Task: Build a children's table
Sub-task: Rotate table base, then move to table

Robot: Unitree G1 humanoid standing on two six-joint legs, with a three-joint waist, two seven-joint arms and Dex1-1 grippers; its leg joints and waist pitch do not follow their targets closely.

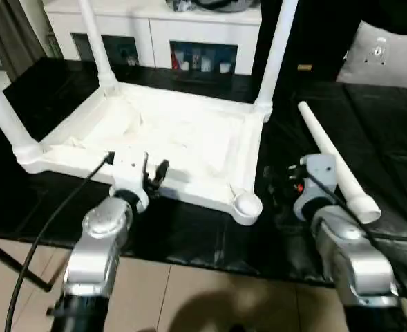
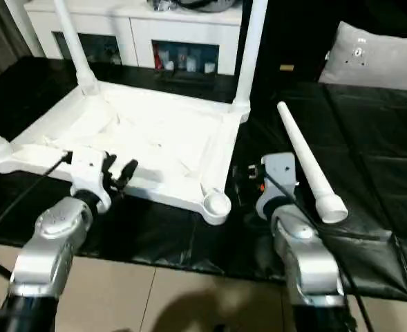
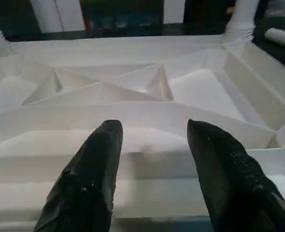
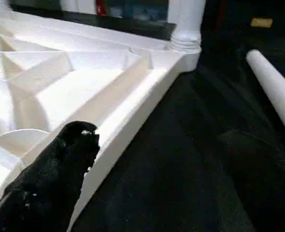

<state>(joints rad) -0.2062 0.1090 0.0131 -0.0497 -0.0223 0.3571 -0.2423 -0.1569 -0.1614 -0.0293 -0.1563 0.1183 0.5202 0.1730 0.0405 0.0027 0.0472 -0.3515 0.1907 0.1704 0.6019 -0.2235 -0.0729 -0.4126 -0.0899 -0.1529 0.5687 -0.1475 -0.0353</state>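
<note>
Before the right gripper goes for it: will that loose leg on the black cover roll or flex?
The loose leg is round and tapered, so a nudge would probably roll it in a curve. It looks like rigid moulded plastic, likely stiff and light. Its smooth surface may slip.

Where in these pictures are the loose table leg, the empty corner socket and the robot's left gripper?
loose leg (image 1: pixel 334 164), left eye view, mid-shaft.
empty corner socket (image 1: pixel 247 203), left eye view, its round cup.
left gripper (image 3: pixel 154 145), left wrist view, midway between its fingertips.

Empty corner socket (image 1: pixel 247 203) unobstructed, loose leg (image 1: pixel 335 162) beside, three upright legs (image 1: pixel 275 52) block elsewhere
</note>
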